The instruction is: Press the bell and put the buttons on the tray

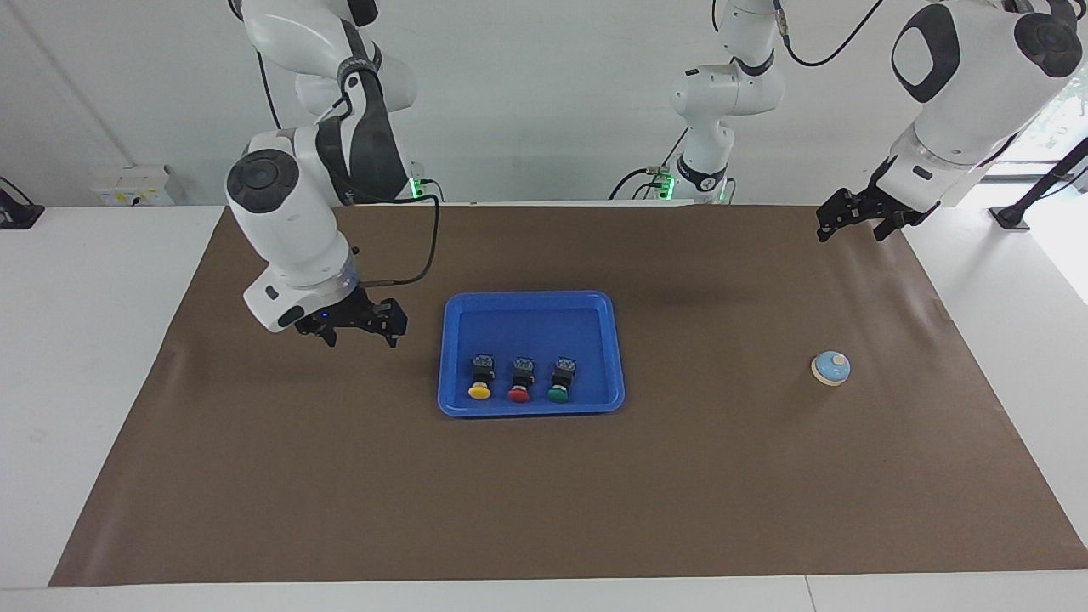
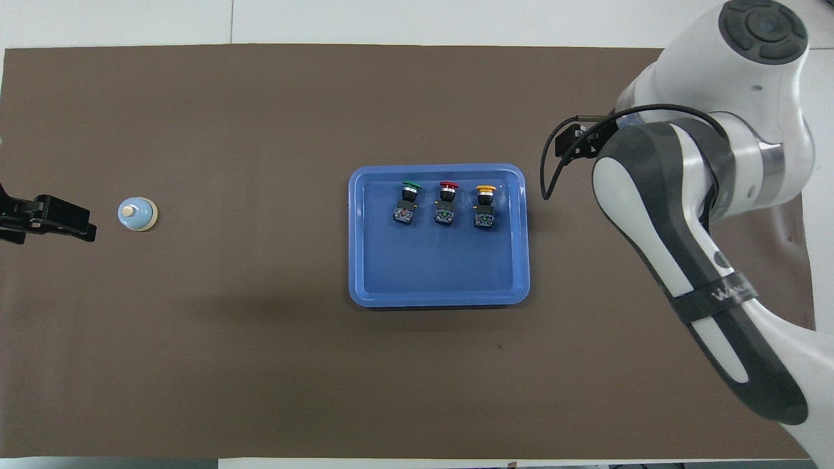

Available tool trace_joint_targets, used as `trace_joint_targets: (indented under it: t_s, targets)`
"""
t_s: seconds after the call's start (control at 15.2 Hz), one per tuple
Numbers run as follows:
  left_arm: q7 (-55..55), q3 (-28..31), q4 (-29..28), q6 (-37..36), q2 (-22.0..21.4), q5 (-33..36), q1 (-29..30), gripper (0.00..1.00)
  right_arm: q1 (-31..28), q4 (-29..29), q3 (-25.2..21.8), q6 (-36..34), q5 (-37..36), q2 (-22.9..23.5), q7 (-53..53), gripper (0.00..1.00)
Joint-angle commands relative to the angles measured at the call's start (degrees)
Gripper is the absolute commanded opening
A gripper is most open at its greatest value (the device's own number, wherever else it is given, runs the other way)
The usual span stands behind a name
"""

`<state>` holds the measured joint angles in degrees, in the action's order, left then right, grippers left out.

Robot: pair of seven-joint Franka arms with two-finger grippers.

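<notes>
The blue tray [image 1: 531,310] lies mid-table on the brown mat. The yellow button [image 1: 480,379], red button [image 1: 520,381] and green button [image 1: 561,380] lie in a row inside it, along the rim farthest from the robots. They also show in the overhead view: green [image 2: 407,202], red [image 2: 446,202], yellow [image 2: 485,206], in the tray [image 2: 436,277]. The light-blue bell [image 1: 830,368] [image 2: 137,213] stands alone toward the left arm's end. My right gripper [image 1: 361,333] is open and empty, raised over the mat beside the tray. My left gripper [image 1: 854,228] [image 2: 52,220] is open and empty, raised over the mat's edge beside the bell.
The brown mat [image 1: 544,493] covers most of the white table. The left arm's base [image 1: 705,161] stands at the robots' edge between the two arms. In the overhead view the right arm [image 2: 677,215] covers its own gripper.
</notes>
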<state>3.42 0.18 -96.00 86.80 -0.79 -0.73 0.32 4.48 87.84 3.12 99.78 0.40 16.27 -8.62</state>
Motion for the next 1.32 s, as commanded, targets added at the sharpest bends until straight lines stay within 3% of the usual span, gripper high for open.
trace_joint_targets:
  t_s: [0.0, 0.33, 0.46, 1.05, 1.25]
  targets:
    - [-0.08, 0.26, 0.73, -1.11, -0.18, 0.12, -0.14, 1.0, -3.33, 1.63, 0.66, -5.18, 1.0, -5.7, 5.7, 1.0]
    - [-0.08, 0.26, 0.73, -1.11, -0.18, 0.12, -0.14, 1.0, -5.45, 9.8, 0.66, -9.41, 0.48, -20.38, 10.11, 1.0]
    - [-0.08, 0.26, 0.73, -1.11, -0.18, 0.12, -0.14, 1.0, -5.19, 9.2, 0.84, -12.4, 0.04, -20.58, 10.11, 1.0]
    - [-0.08, 0.26, 0.73, -1.11, -0.18, 0.12, -0.14, 1.0, -6.5, 9.02, 1.1, -8.72, -0.14, -19.79, 10.2, 1.0]
    - [-0.08, 0.26, 0.73, -1.11, -0.18, 0.12, -0.14, 1.0, -7.2, 4.82, 1.19, -10.38, -0.05, -17.86, 10.2, 1.0]
